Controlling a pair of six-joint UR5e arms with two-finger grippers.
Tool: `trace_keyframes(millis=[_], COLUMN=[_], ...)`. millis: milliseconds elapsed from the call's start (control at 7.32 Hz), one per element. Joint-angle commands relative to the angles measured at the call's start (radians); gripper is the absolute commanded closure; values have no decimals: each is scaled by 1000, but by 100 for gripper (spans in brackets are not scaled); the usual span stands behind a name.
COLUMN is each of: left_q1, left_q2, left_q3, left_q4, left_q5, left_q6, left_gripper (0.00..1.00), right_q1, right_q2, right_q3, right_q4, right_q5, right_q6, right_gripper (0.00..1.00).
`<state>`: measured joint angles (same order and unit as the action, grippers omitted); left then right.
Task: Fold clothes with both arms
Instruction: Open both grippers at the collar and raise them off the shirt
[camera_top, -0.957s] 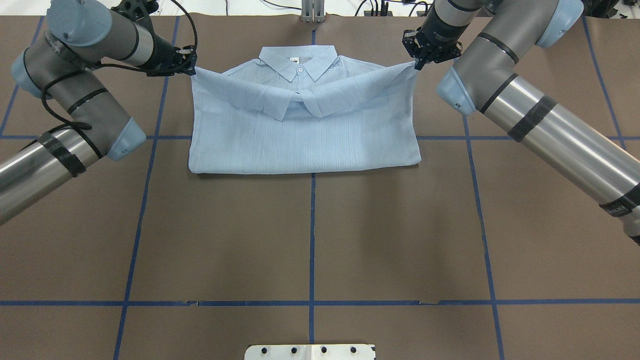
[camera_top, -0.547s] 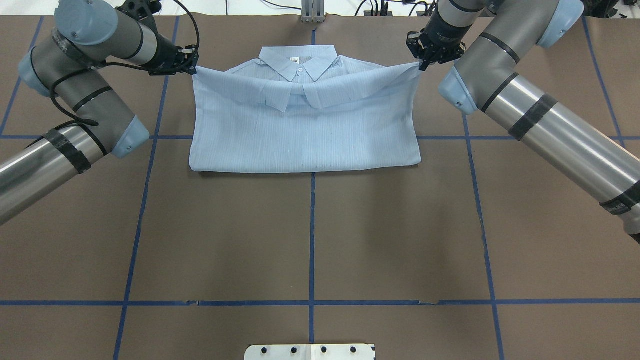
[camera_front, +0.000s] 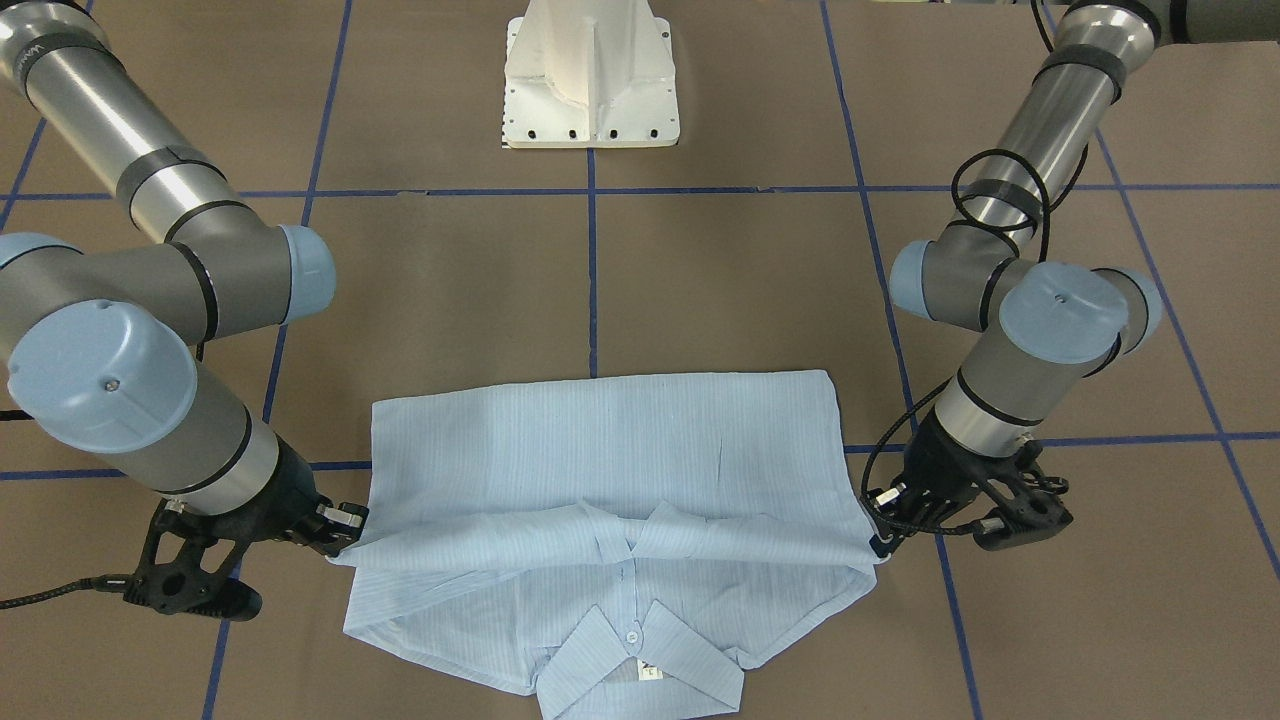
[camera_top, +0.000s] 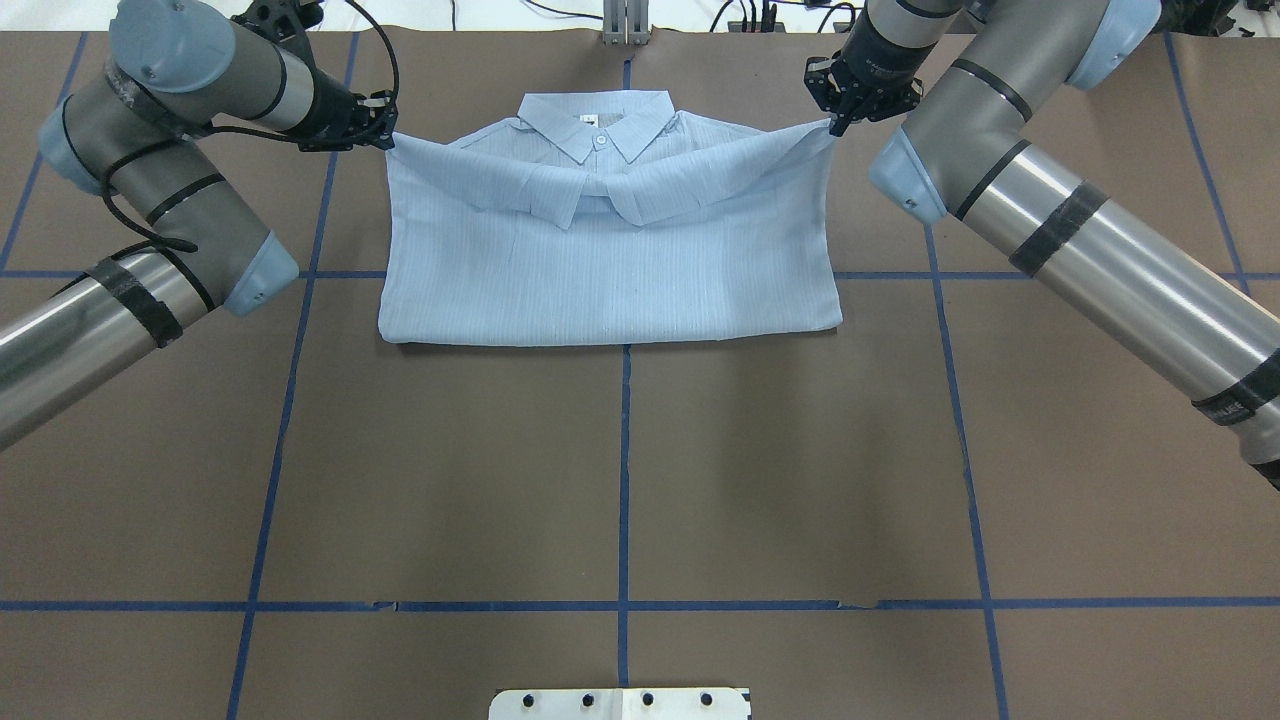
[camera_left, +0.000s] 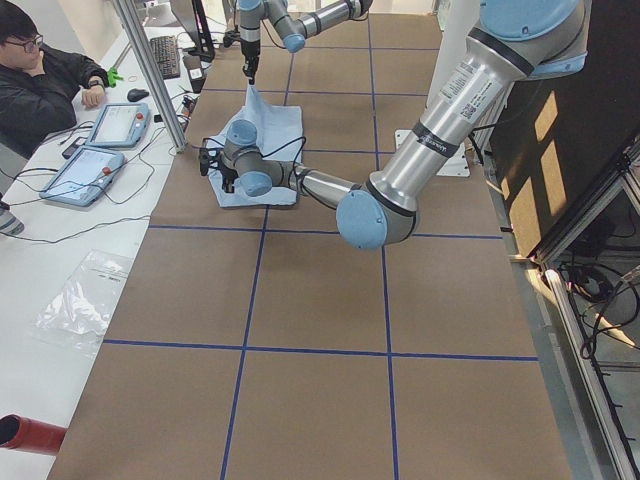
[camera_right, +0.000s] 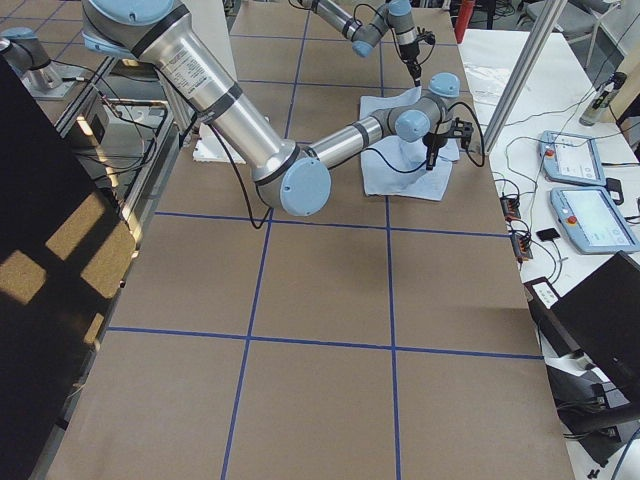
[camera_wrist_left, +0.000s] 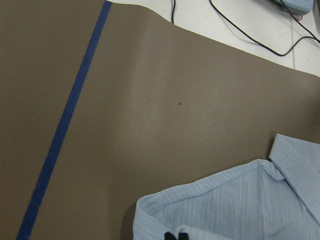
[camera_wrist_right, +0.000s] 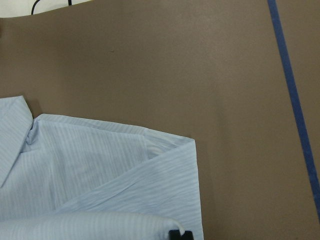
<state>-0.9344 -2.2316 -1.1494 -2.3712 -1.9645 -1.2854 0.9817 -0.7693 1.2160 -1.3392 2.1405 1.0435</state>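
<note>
Lying by the table's (camera_top: 620, 480) edge farthest from the robot, midway between its two corners, the light-blue shirt (camera_top: 610, 270) sat face up with its lower half doubled back toward the collar. The left gripper (camera_top: 386, 137) was pinching one corner of that doubled layer and the right gripper (camera_top: 832, 126) the other, holding its edge slightly raised just short of the collar.

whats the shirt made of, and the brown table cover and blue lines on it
The shirt: thin woven cloth, perhaps cotton, matte; fine stripes, soft creases, sagging folds. The table cover: seemingly brown paper or card, matte; small tears at a seam. The blue lines: likely tape; flat, straight strips.
</note>
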Motion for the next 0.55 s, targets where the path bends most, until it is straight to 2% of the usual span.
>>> trace_keyframes(millis=[0,273,410], left_q1=[-1,-26,-30], left_q2=[0,12,30], left_q3=[-4,-27,-64], left_q4=[-10,-7,4], left_q5=[3,-8,-45], left_q6=[-26,-26,-28], left_gripper=[1,0,0], right_q1=[-6,-3,-3], right_q2=[-16,-25,-33], right_q3=[-18,-19,-6], right_q4=[104,103,107], right_q5=[-20,-18,-13], right_q6=[9,-7,-25], right_gripper=[1,0,0])
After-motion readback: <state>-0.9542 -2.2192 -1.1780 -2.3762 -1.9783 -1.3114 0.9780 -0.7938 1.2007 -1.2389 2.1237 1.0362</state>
